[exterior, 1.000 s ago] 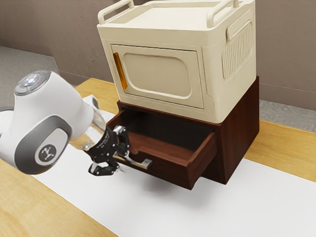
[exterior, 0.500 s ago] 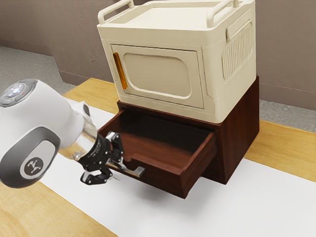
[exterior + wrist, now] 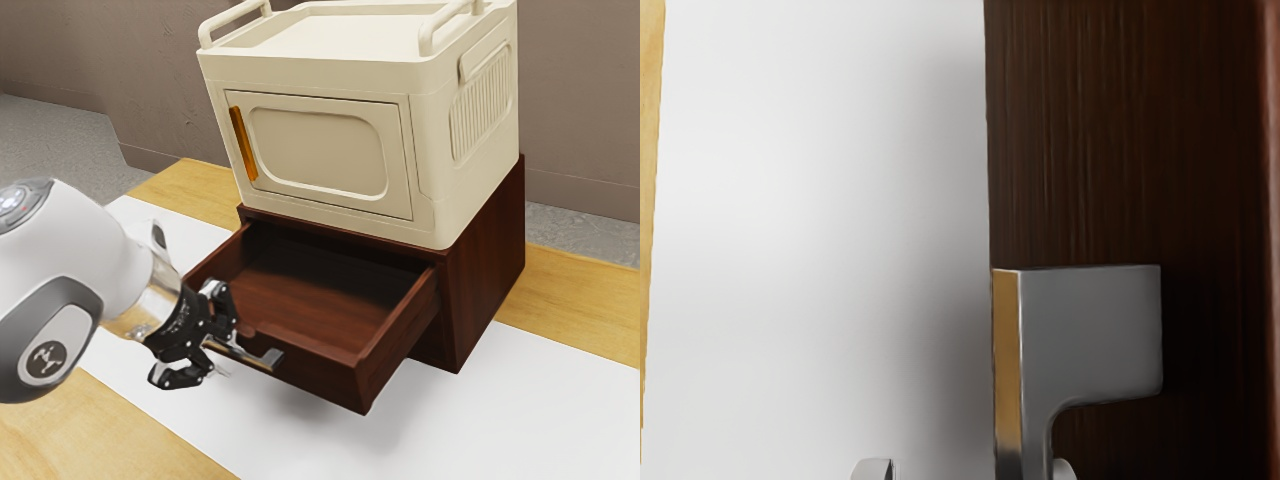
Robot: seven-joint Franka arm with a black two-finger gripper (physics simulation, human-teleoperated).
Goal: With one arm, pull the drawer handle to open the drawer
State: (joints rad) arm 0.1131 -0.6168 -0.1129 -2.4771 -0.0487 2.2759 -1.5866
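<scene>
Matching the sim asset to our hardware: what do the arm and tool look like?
Arm: smooth, rounded white shells, dark grey trim, round dark logo on a pale rounded panel. Shiny metallic collar at the wrist. Tool: black, two-fingered, with angular jointed linkages and pale tips.

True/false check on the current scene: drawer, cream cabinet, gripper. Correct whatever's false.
1. The drawer is open. True.
2. The cream cabinet stands beside the wooden unit. False: it stands on top of it.
3. The gripper is at the drawer handle. True.
4. The cabinet door is wide open. False: it is shut.
5. The orange handle is on the cabinet door. True.
</scene>
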